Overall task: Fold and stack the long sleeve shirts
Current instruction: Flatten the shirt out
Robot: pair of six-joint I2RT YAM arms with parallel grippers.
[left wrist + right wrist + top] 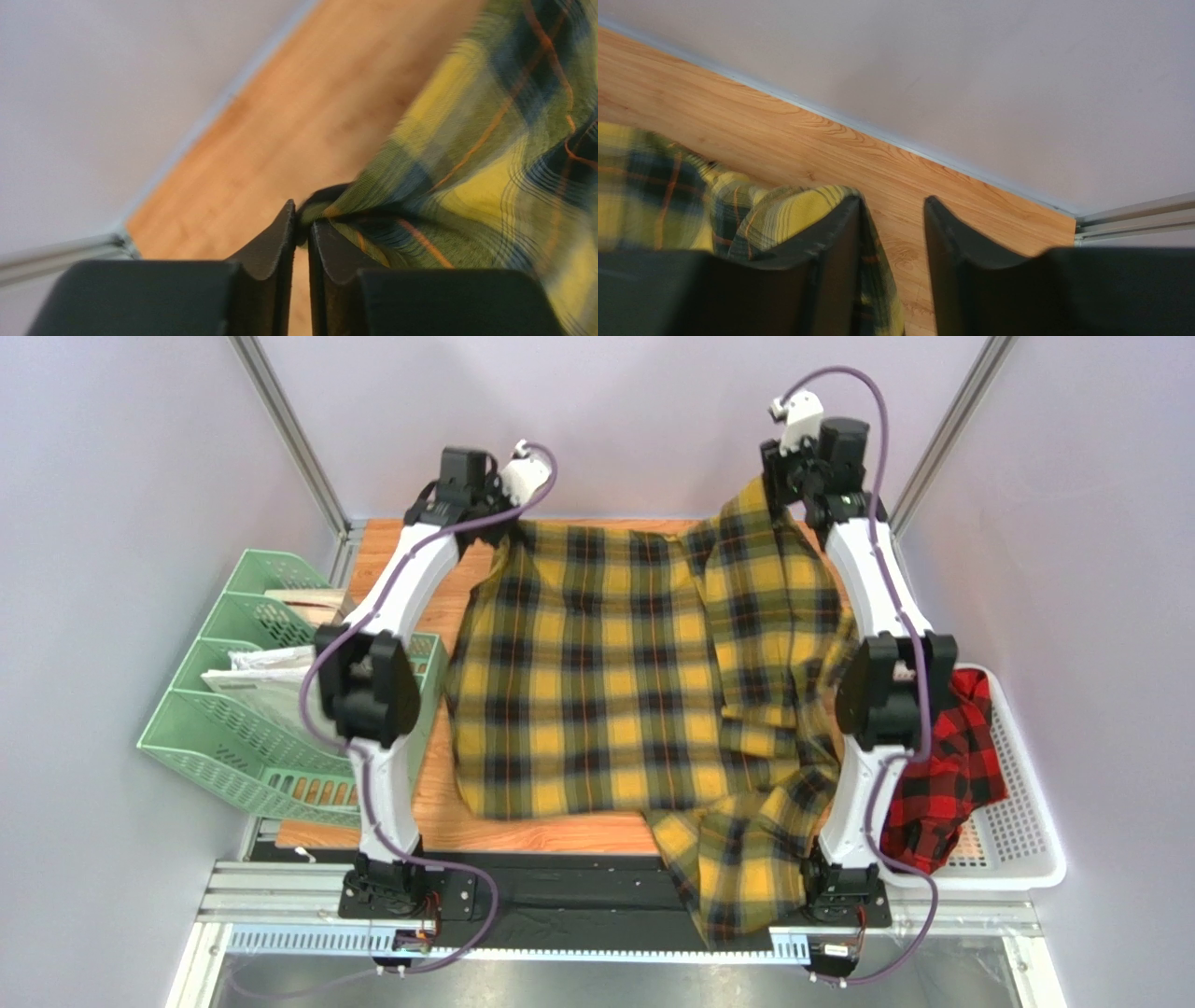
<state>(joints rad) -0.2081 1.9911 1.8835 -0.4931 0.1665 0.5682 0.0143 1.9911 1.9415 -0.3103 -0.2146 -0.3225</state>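
The yellow-and-black checked shirt [631, 672] lies spread over the wooden table [435, 798], and one sleeve hangs over the near edge. My left gripper [502, 525] is at the shirt's far left corner. In the left wrist view it [302, 210] is shut on a pinch of the yellow shirt [491, 161]. My right gripper [776, 497] is at the shirt's far right corner, where the cloth is lifted. In the right wrist view it [892, 203] is open, and yellow cloth [780, 210] is draped over its left finger [836, 245]. The red-and-black checked shirt [954, 756] lies crumpled in the white basket [1031, 847].
Green plastic trays [239, 707] holding papers stand off the table's left side. The white basket sits off the right side beside the right arm. Grey walls close in behind and on both sides, and a metal rail [281, 903] runs along the near edge.
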